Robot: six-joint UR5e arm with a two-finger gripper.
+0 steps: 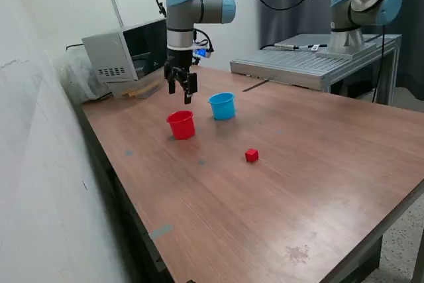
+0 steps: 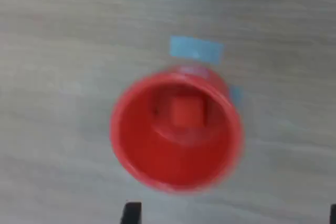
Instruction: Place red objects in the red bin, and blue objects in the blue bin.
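The hand (image 1: 181, 89) hangs open and empty above the red cup (image 1: 181, 124). A red cube (image 2: 185, 113) lies inside; another red cube (image 1: 251, 155) sits on the counter (image 1: 318, 183).

A robotics lab, suggested by a wood-topped bench (image 1: 318, 183), an industrial arm (image 1: 199, 8) mounted over it, a second arm (image 1: 361, 1) on a metal stand (image 1: 311, 64), loose cables, grey equipment box (image 1: 122, 51) against bare wall
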